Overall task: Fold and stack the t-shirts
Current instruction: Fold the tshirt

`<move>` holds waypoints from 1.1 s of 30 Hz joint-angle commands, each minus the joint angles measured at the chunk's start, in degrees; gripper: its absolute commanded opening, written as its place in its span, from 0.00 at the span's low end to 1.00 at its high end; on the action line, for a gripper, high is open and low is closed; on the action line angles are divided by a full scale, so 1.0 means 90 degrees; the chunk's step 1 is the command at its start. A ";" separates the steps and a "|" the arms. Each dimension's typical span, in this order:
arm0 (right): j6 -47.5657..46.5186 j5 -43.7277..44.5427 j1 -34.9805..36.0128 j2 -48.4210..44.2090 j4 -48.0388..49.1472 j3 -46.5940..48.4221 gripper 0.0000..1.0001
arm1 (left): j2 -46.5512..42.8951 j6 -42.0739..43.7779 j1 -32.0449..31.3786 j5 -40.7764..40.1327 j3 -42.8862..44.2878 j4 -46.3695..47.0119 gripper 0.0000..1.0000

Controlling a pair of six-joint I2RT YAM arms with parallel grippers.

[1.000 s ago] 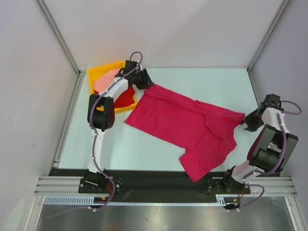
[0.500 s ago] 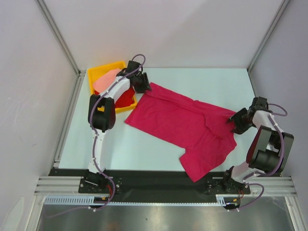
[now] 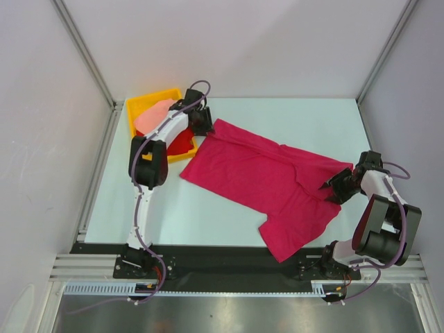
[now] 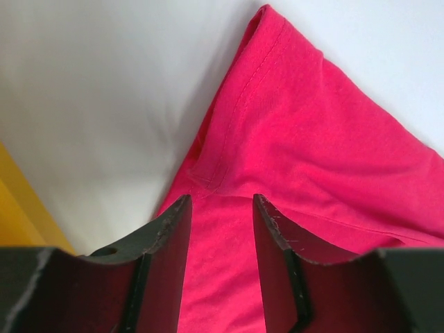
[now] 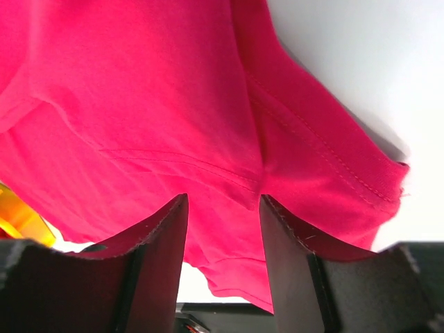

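The magenta-crimson t-shirt (image 3: 267, 177) lies partly folded across the middle of the table, its far side folded over onto the rest. My left gripper (image 3: 206, 127) is open over its far left corner; the left wrist view shows the cloth (image 4: 305, 159) between the open jaws. My right gripper (image 3: 331, 189) is open over the shirt's right edge; the right wrist view shows the cloth (image 5: 173, 118) under the open jaws. The bright red t-shirt (image 3: 182, 141) and the pale salmon-pink t-shirt (image 3: 151, 116) lie bunched in the yellow bin (image 3: 149, 98).
The yellow bin stands at the table's far left, right beside my left gripper. White walls with metal posts close in the table on three sides. A black rail (image 3: 229, 253) runs along the near edge.
My right gripper has moved left and nearer, from off the shirt's right corner to over its right edge. My left gripper shifted slightly at the shirt's far left corner. The shirt lies as before.
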 commanded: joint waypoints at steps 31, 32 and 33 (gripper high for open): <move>-0.0064 0.0144 -0.0021 0.0395 0.0078 0.0013 0.11 | 0.0436 0.0420 -0.0140 -0.0736 0.0750 -0.0274 0.44; -0.0074 0.0154 -0.0012 0.0376 0.0038 0.0042 0.08 | 0.0456 0.0430 -0.0140 -0.0736 0.0827 -0.0303 0.39; -0.0074 0.0154 -0.0021 0.0347 0.0009 0.0072 0.06 | 0.0466 0.0430 -0.0140 -0.0746 0.0828 -0.0312 0.36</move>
